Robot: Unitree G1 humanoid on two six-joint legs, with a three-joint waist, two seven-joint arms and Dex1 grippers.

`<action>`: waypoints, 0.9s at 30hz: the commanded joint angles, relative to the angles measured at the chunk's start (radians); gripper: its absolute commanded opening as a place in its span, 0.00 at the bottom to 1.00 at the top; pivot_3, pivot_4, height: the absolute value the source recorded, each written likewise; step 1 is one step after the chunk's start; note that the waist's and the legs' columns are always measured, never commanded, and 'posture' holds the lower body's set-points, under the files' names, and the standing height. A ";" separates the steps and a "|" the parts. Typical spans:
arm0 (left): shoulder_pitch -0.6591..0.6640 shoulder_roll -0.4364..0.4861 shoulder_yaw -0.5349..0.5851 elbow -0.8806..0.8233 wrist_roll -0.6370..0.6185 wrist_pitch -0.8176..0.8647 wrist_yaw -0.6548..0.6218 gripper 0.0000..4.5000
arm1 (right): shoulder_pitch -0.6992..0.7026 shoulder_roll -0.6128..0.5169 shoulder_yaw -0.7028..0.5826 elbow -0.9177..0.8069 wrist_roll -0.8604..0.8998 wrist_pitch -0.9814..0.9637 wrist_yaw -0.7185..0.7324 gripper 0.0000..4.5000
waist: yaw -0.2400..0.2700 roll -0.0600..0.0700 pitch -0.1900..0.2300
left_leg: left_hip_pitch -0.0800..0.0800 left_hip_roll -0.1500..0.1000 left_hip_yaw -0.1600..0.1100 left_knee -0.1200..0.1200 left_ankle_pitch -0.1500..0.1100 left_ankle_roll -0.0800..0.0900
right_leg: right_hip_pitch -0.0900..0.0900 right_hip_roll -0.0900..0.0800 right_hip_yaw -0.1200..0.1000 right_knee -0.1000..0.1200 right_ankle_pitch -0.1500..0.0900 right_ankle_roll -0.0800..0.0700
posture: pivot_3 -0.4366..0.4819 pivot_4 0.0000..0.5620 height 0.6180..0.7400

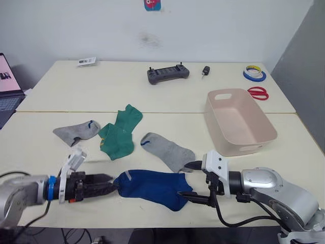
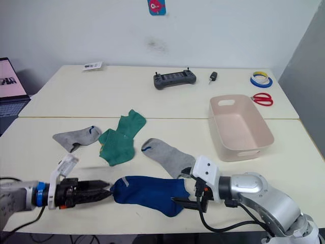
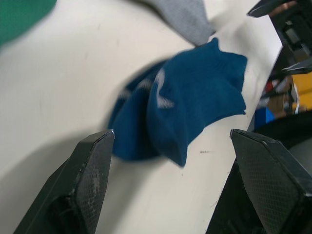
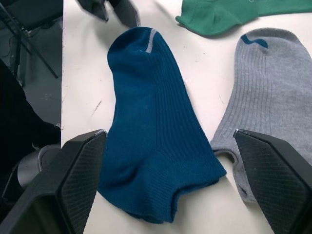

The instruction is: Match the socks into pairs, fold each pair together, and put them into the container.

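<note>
Dark blue pair (image 1: 152,187) lies flat at the near edge of the table (image 1: 45,147), its two socks stacked. Left gripper (image 1: 104,184) sits at its toe end, fingers spread, gripping nothing. Right gripper (image 1: 189,180) is at the cuff end, fingers wide apart. The fabric looks light, limp and non-slip; it should be taken at the toe and cuff edges. Container (image 1: 238,122) stands empty toward the right edge. Grey socks (image 1: 167,150) and green socks (image 1: 119,133) lie mid-table, unpaired.
</note>
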 commanded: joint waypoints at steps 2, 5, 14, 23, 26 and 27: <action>0.044 -0.069 0.047 -0.097 -0.015 -0.028 0.113 0.88 | -0.006 0.009 0.011 -0.029 -0.012 -0.033 0.002 1.00 | 0.003 0.000 0.000 | 0.000 0.000 0.000 0.000 0.000 0.000 | 0.001 -0.001 0.000 0.000 0.000 0.000 | 0.48 0.27 1.00; 0.027 -0.118 0.045 -0.103 -0.001 -0.069 0.178 0.88 | -0.003 0.007 0.013 -0.026 -0.016 -0.036 0.009 1.00 | 0.005 -0.001 -0.001 | 0.000 -0.001 0.000 0.000 0.000 0.000 | 0.001 -0.001 -0.001 -0.001 0.000 0.000 | 0.48 0.27 1.00; 0.019 -0.117 0.093 -0.094 -0.018 -0.145 0.189 0.88 | 0.082 0.003 0.003 -0.046 -0.032 -0.088 0.003 1.00 | 0.003 -0.001 -0.001 | 0.001 -0.001 0.000 0.000 0.000 0.000 | 0.001 -0.001 0.000 -0.001 0.000 0.000 | 0.48 0.27 1.00; -0.141 -0.003 -0.012 -0.149 -0.005 -0.263 0.040 0.61 | 0.114 0.053 -0.010 -0.045 -0.033 -0.130 -0.037 0.71 | 0.004 -0.002 -0.001 | 0.001 -0.002 0.000 0.000 0.000 0.000 | 0.002 -0.001 -0.001 -0.001 0.000 0.000 | 0.48 0.27 1.00; -0.209 0.018 -0.151 -0.219 0.042 -0.325 -0.011 0.40 | 0.082 0.093 0.057 -0.016 -0.075 -0.119 -0.063 0.47 | 0.003 -0.002 -0.001 | 0.001 -0.001 0.001 0.000 0.000 -0.001 | 0.002 -0.001 0.000 -0.002 0.000 0.000 | 0.48 0.27 1.00; -0.223 0.019 -0.202 -0.223 0.079 -0.360 -0.021 0.33 | 0.068 0.107 0.079 0.000 -0.090 -0.117 -0.071 0.39 | 0.002 -0.002 -0.001 | 0.001 -0.001 0.001 0.000 0.000 -0.001 | 0.002 -0.001 0.000 -0.002 0.000 0.000 | 0.48 0.27 1.00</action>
